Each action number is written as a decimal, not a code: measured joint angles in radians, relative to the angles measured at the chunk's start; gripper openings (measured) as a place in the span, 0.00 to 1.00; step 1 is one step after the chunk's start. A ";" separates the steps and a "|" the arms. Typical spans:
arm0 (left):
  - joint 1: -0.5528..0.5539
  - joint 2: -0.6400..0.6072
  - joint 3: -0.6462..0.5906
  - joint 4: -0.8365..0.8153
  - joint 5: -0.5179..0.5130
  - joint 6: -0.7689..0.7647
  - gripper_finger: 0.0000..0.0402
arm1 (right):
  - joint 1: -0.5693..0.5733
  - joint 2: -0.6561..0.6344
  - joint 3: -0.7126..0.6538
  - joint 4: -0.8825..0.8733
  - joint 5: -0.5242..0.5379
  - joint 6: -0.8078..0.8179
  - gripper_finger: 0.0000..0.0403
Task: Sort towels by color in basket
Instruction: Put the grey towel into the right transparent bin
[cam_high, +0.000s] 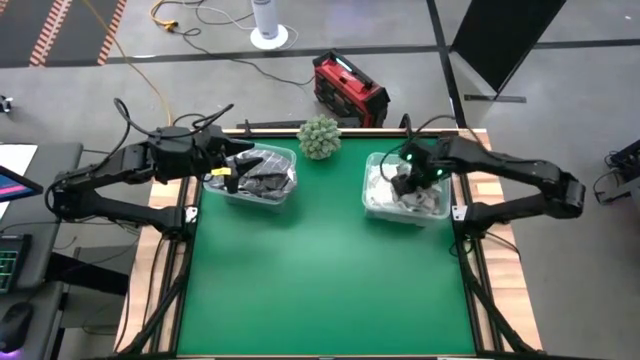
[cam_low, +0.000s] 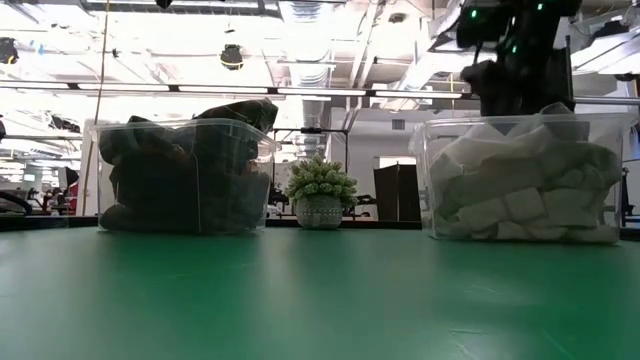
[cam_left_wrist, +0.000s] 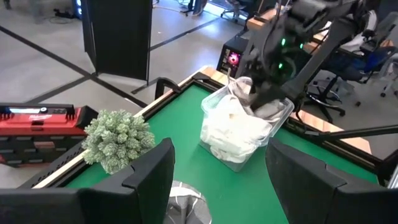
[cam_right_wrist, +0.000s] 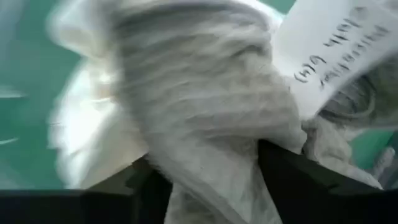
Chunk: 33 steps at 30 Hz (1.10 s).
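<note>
Right wrist view: right gripper (cam_right_wrist: 205, 180), jaws parted around a light grey towel (cam_right_wrist: 205, 99), apparently dropping it into the light-towel bin (cam_high: 372, 205); lifting clear should follow. Left gripper (cam_left_wrist: 217, 180) waits part open over the dark bin (cam_high: 285, 190).

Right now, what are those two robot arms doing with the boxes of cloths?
They are sorting towels by color. The right gripper is down in the clear plastic bin of white and light grey towels, its fingers on either side of a light grey towel. The left gripper hangs open over the clear plastic bin of dark towels. A small green potted plant stands between the bins.
</note>
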<state>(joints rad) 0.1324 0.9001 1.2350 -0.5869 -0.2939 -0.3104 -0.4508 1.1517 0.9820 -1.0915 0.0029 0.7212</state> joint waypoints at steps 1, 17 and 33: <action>0.000 0.000 0.000 0.000 0.000 0.000 0.60 | -0.012 -0.010 0.023 -0.025 -0.020 -0.002 0.68; 0.000 0.000 0.000 0.000 0.000 0.004 0.60 | -0.162 -0.055 0.313 -0.217 0.211 -0.115 0.76; 0.000 0.000 0.000 -0.006 0.000 0.002 0.60 | -0.221 0.095 0.141 -0.040 0.159 -0.215 0.32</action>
<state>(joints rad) 0.1324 0.9005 1.2350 -0.5927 -0.2935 -0.3087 -0.6720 1.2471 1.1229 -1.1311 0.1617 0.5064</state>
